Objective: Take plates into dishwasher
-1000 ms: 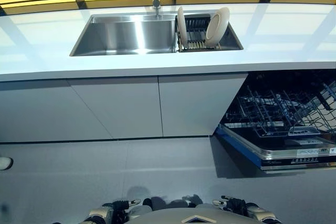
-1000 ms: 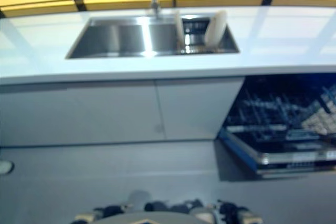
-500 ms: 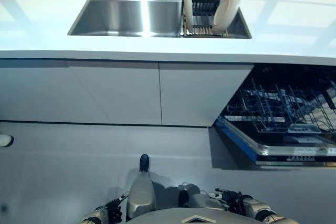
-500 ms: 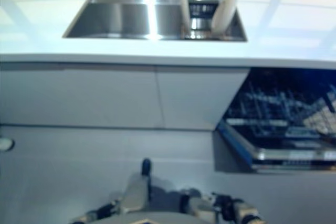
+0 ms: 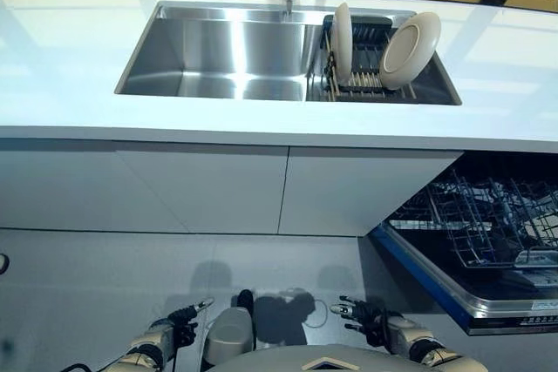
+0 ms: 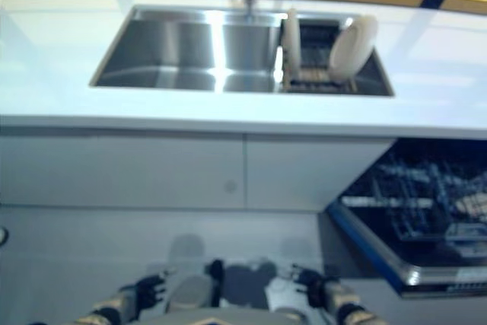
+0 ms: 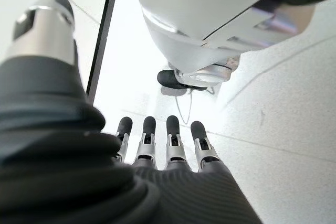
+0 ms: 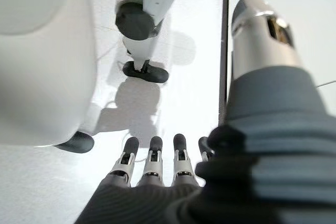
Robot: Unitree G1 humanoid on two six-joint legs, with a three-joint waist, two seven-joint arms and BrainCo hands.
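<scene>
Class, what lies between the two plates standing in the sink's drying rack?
In the left eye view, only bare rack bars separate the upright plate from the leaning plate.

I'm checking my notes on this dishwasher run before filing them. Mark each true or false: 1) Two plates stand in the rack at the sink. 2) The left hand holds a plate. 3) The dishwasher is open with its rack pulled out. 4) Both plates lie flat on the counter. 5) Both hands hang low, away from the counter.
1) True: two plates stand on edge in the drying rack at the right end of the sink.
2) False: the left hand is empty, fingers straight.
3) True: the dishwasher is open, its lower rack out.
4) False: they stand in the rack.
5) True: the right hand is open and empty too; both are low, near the floor.
</scene>
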